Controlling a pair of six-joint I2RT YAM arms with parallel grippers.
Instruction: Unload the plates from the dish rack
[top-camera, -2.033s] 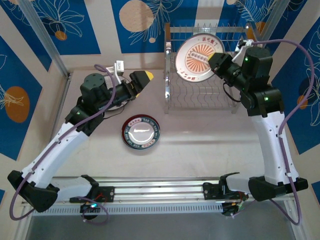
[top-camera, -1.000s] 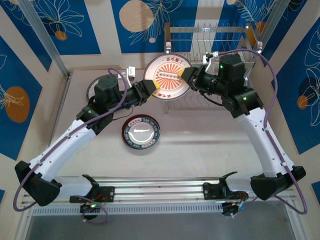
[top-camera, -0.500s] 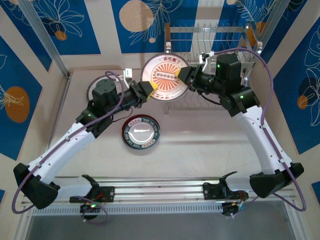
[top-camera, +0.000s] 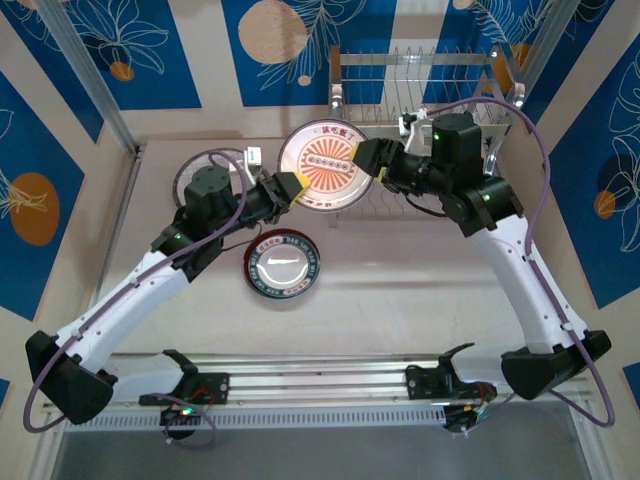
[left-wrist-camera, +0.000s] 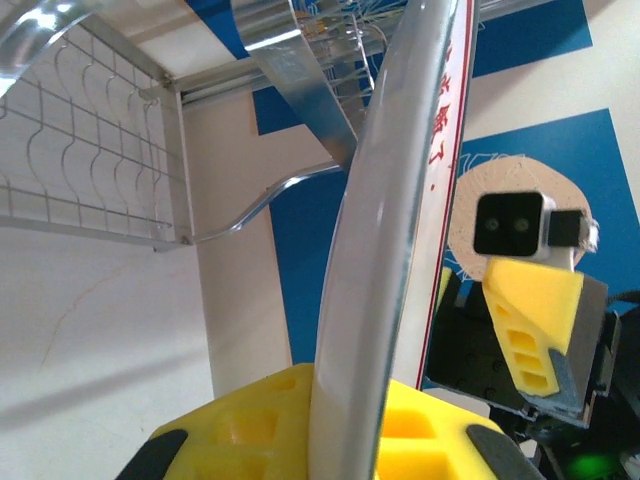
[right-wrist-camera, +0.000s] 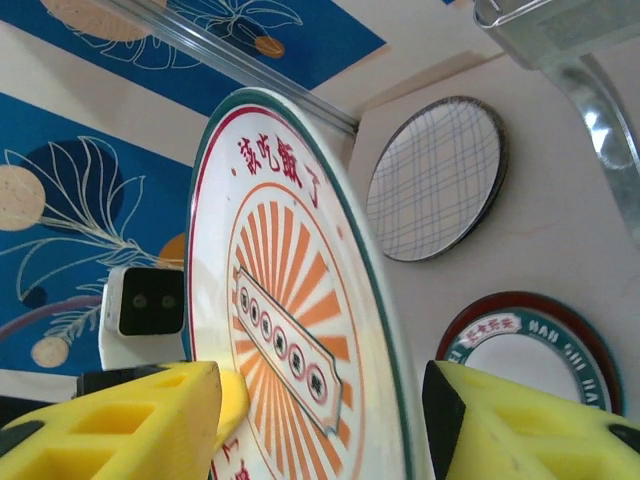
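Observation:
An orange sunburst plate with a dark rim is held nearly level in front of the dish rack. My left gripper is shut on the plate's left rim. In the left wrist view the plate's edge rises from between the yellow fingers. My right gripper is open at the plate's right rim, and its fingers stand apart on either side of the plate. A plaid plate and a red-rimmed plate lie flat on the table.
The chrome rack's leg stands close behind my right gripper, and its wavy wire shelf lies beside the held plate. The plaid plate is partly under my left arm. Blue patterned walls close in the back and sides.
My left gripper has shut on the sunburst plate's rim, and my right gripper has opened off it. The plate has shifted a little left, away from the rack.

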